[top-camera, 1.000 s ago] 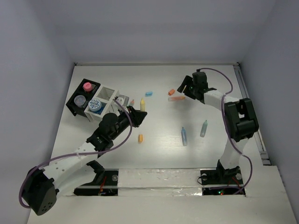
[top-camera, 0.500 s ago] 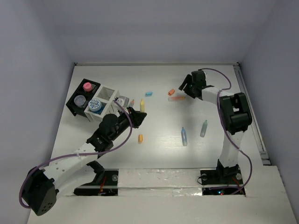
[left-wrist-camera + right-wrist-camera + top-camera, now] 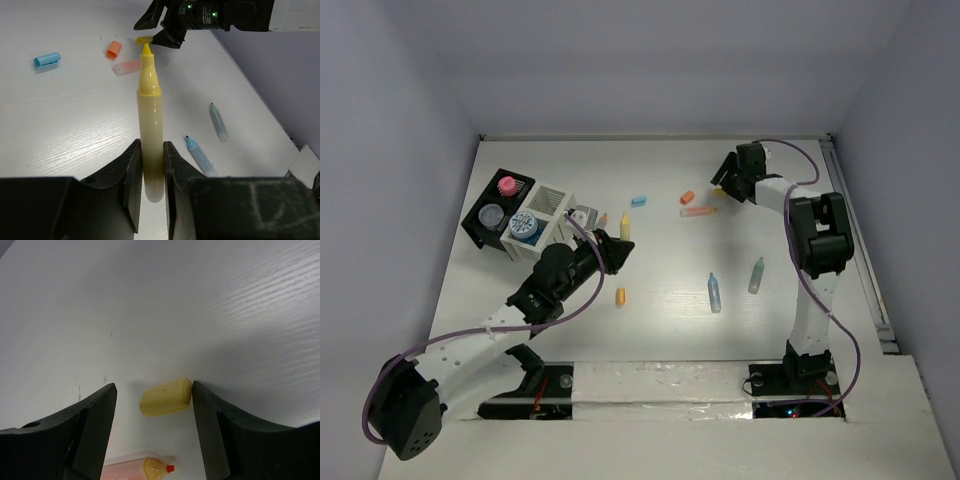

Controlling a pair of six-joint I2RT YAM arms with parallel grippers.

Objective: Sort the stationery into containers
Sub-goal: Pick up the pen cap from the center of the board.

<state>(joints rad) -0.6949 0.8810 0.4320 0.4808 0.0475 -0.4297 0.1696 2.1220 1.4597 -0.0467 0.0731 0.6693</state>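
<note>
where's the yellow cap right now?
Right wrist view: the yellow cap lies on the table, between the jaws of the open right gripper, beside the orange marker.

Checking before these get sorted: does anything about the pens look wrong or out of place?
Yes. The yellow marker in the left gripper has its tip bare, while a yellow cap lies apart, between the open jaws of the right gripper. A blue cap and an orange cap also lie loose.

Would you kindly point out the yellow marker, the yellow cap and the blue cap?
yellow marker point(image 3: 150, 122): left wrist view, middle of its barrel.
yellow cap point(image 3: 165, 397): right wrist view, middle of its side.
blue cap point(image 3: 47, 59): left wrist view, middle of its side.
</note>
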